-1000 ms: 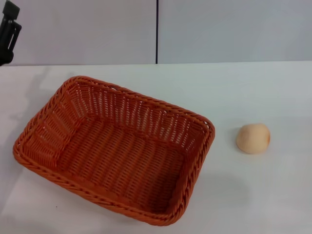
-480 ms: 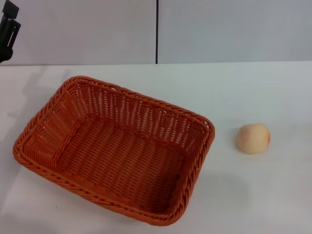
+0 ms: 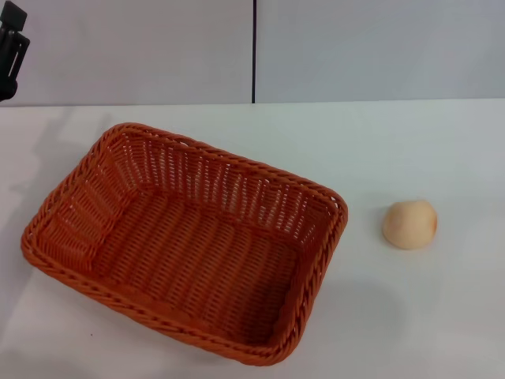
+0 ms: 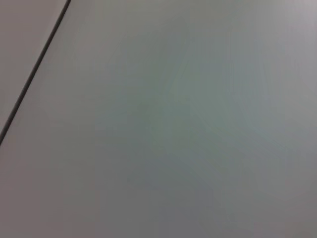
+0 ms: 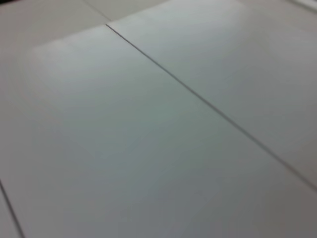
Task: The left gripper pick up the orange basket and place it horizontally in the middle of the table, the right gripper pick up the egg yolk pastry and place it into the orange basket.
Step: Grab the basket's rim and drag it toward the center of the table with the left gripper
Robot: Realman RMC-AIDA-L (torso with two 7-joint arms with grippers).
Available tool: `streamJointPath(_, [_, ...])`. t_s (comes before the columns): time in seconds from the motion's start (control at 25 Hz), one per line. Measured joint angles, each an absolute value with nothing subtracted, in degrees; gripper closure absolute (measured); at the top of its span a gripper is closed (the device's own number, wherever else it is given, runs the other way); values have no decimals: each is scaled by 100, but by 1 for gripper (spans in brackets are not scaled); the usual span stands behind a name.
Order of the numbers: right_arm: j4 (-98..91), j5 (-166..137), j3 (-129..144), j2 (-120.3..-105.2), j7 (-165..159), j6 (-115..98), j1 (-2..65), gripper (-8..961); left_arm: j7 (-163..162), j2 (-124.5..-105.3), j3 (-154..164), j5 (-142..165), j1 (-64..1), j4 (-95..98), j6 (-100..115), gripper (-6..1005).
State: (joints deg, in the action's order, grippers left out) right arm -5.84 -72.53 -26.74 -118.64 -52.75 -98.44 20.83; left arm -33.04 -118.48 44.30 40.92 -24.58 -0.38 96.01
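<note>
The orange basket [image 3: 185, 241] lies on the white table [image 3: 410, 142] left of centre, turned at a slant, and nothing is inside it. To its right, apart from it, rests the egg yolk pastry [image 3: 409, 224], a pale round ball. A black piece of the left gripper [image 3: 11, 51] shows at the top left edge of the head view, raised well above and behind the basket. The right gripper is out of view. Both wrist views show only plain grey panels with a dark seam.
A grey wall [image 3: 355, 47] with a vertical dark seam stands behind the table's far edge. Bare tabletop lies between the basket and the pastry and along the far side.
The left gripper has drifted slightly further toward the top left corner. The basket and the pastry have not moved.
</note>
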Motion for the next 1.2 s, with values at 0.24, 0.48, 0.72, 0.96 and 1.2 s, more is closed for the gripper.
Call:
streamJointPath(0.24, [-823,-7298,-2753,-11859,-5019,-9083,1952,208,-3340,-11837,4443,4109,-2421,5,9596,331])
streamJointPath(0.48, [-1065,-7304,-2201,-11852,-4936,-8876,1803,208,-3955,-11795,4612,4138,-2404,494,9539,337])
streamJointPath(0.72, [-1246,-7306,-1508,-11828,-4892,-8654,1667,208,-5137,-11649,5229,4138,-2221,1672,9223,344])
streamJointPath(0.96, [-1249,-7305,-1081,-11830,-5116,-8643,1404,208,-7042,-11153,5912,5218,-2119,3288,8531,350])
streamJointPath(1.2, [-1251,-7305,-682,-11823,-5257,-8636,1281,208,-8906,-10937,5565,7280,-2221,4818,8296,357])
